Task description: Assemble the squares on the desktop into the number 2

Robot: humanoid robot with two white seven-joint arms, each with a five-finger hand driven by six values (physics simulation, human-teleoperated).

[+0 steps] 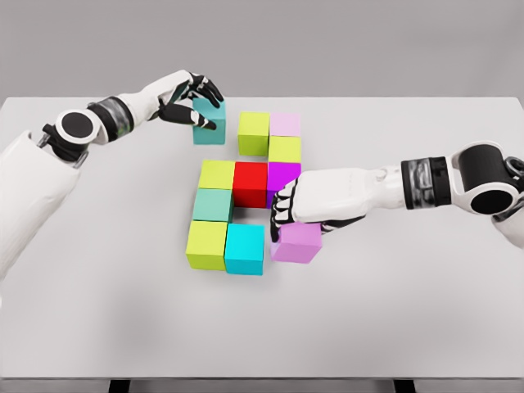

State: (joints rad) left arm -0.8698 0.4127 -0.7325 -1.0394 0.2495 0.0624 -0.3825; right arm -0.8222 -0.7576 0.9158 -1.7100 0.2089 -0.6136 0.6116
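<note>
Coloured cubes lie on the white table [393,311]. My left hand [196,102] is curled around a teal cube [208,127] at the upper left, apart from the group. Next to it stand a yellow-green cube [254,133] and a pale pink cube [285,124], with a yellow cube [285,150] below. The middle row holds a yellow cube [217,174], a red cube [250,183] and a purple cube [282,174]. Below come a teal-green cube [213,205], a lime cube [206,244] and a cyan cube [245,249]. My right hand [286,217] grips a violet cube [298,244] at the lower right.
The table's front edge runs along the bottom of the view, its far edge behind the cubes. Both forearms reach in over the table from the sides, the right one low across the right half.
</note>
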